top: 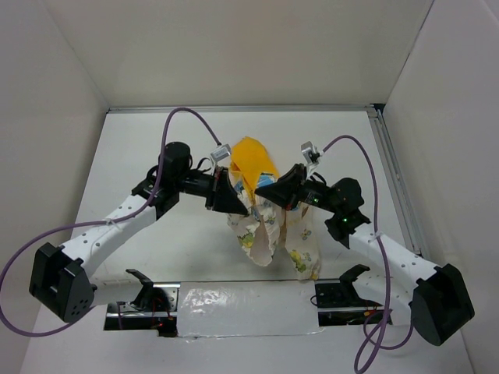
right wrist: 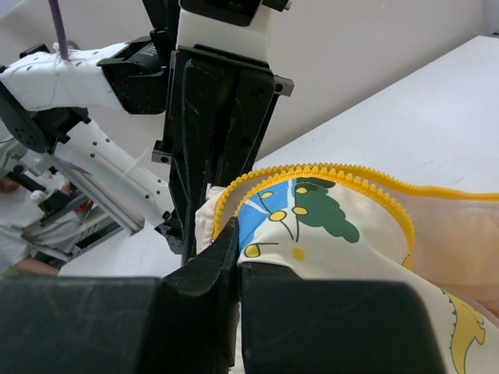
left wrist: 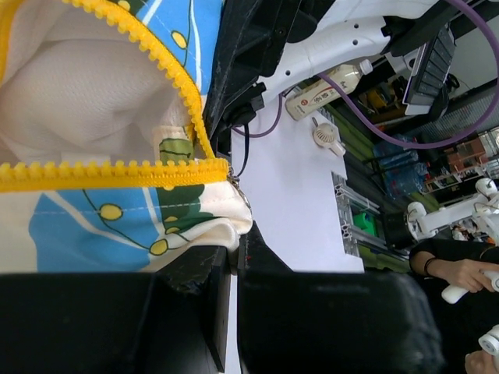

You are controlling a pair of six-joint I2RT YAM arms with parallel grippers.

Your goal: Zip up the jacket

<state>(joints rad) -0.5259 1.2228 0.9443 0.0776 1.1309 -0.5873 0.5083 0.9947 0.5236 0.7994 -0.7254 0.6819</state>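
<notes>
1 jacket (top: pixel 274 238), 2 grippers: left gripper (top: pixel 236 204) & right gripper (top: pixel 263 193) each clamped on jacket cloth next to the yellow zipper (left wrist: pixel 117 173); its 2 tooth rows are apart. Jacket hangs over centre of 1 white table (top: pixel 148 148), yellow hood at far side; white walls (top: pixel 234 47) on 3 sides.

We see the left arm (top: pixel 117 222) and the right arm (top: pixel 390 251) built alike, with white shell links between black joint housings on bulky black bases. A purple cable (top: pixel 187 115) loops along each arm. The fingers (right wrist: pixel 327 327) are matte black and scuffed, and a small green light (top: pixel 341 223) shows on the right arm.
</notes>
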